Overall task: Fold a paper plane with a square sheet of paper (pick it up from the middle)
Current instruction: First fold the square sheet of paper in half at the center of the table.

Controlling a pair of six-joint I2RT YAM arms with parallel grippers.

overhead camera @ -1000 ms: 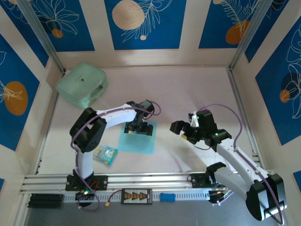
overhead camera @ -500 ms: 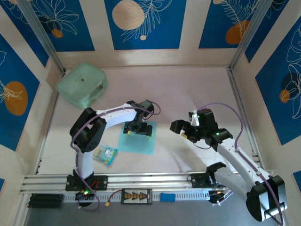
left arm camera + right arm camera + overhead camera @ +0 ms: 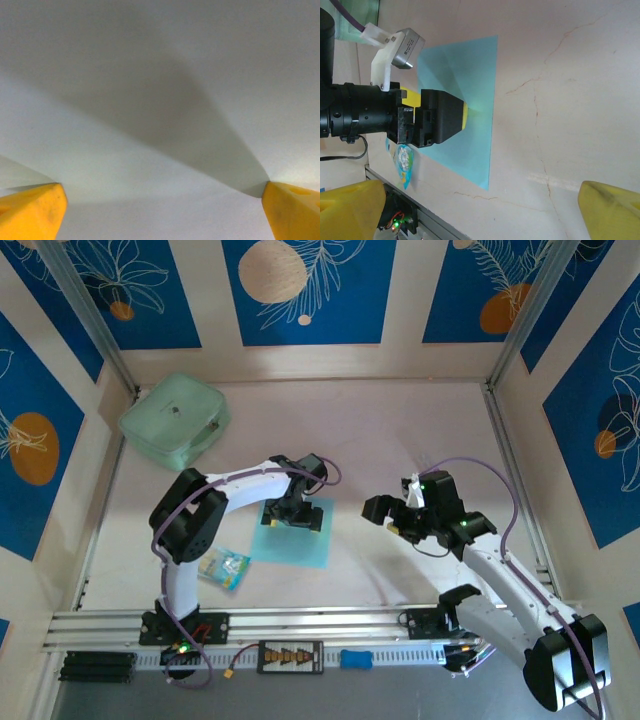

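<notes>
On pale surface (image 3: 400, 430), left pincer (image 3: 292, 512) spread over square sheet of paper (image 3: 300, 545). Risked crumpling (thin sheet) if pinched off-centre.

The square sheet of paper (image 3: 298, 546) is thin, plain light-blue; it lies flat and unfolded on the desk (image 3: 400, 430), just toward 7 o'clock from the middle; faint diagonal creases cross it (image 3: 472, 75).
</notes>
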